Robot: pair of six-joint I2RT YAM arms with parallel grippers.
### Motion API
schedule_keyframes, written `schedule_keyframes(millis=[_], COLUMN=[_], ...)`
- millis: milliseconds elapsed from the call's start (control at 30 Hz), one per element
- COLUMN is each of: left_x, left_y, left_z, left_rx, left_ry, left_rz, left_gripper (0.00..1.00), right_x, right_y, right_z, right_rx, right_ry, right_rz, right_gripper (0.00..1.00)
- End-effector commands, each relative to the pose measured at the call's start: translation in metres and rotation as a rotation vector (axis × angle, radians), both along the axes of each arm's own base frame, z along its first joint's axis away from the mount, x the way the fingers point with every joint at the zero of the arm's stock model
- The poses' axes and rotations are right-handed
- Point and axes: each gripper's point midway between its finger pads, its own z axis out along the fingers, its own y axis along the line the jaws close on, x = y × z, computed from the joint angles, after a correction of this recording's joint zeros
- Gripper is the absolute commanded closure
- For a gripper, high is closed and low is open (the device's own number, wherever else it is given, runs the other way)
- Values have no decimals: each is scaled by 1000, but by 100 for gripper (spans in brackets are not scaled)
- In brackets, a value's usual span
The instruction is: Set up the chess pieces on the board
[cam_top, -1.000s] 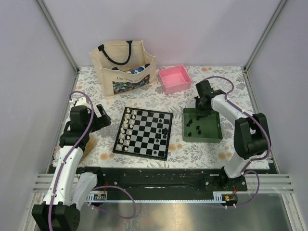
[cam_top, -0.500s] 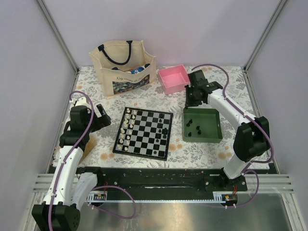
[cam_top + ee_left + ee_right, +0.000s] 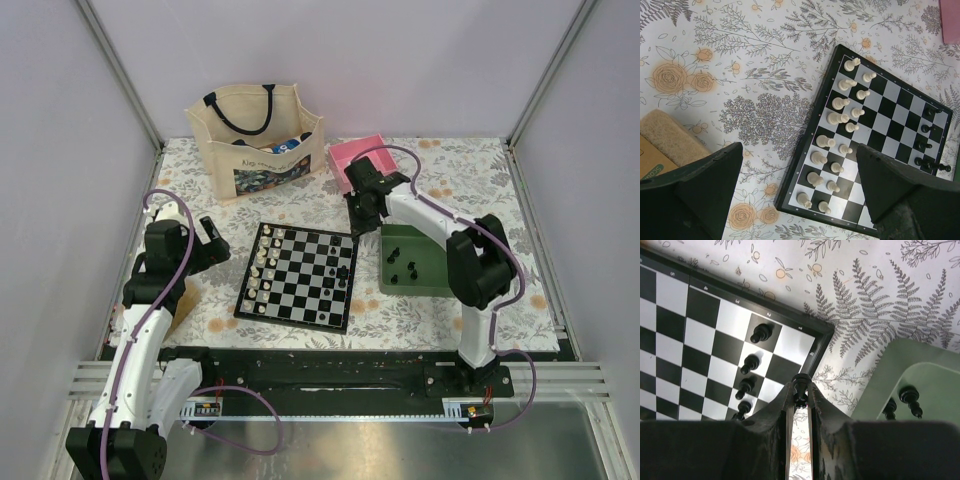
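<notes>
Once it left tray (image 3: 428, 283), right pincer (image 3: 800, 390) carried chessman (image 3: 800, 382) toward board (image 3: 312, 300).

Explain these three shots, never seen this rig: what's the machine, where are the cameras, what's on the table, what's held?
Two robot arms are bolted at the near edge of a table, each ending in a two-finger gripper. The wide picture is from a fixed camera above and behind them. The other two are from wrist cameras, so the dark shapes at the bottom are that arm's own fingers. On the table: a chessboard with cream-white chessmen along its left side and black chessmen on its right, a green tray with more black pieces, a pink box, a tote bag. The right gripper is shut on one black piece beside the board's corner. The left gripper is open and empty.
</notes>
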Motion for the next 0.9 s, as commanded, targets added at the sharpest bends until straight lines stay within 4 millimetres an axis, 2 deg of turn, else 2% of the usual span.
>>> schedule_keyframes(millis=[0, 267, 567, 867], left_x=[6, 6, 6, 6], left_y=[1, 1, 1, 2], left_z=[16, 16, 15, 15], left_rx=[3, 3, 4, 5], left_ry=[-62, -62, -59, -54], left_rz=[10, 10, 10, 14], left_gripper=[1, 1, 1, 1], right_x=[14, 20, 29, 21], right_y=[14, 19, 25, 32], right_z=[6, -13, -19, -23], right_rx=[15, -4, -4, 10], right_ry=[-26, -2, -3, 25], right_rz=[20, 28, 29, 53], right_gripper=[78, 78, 78, 78])
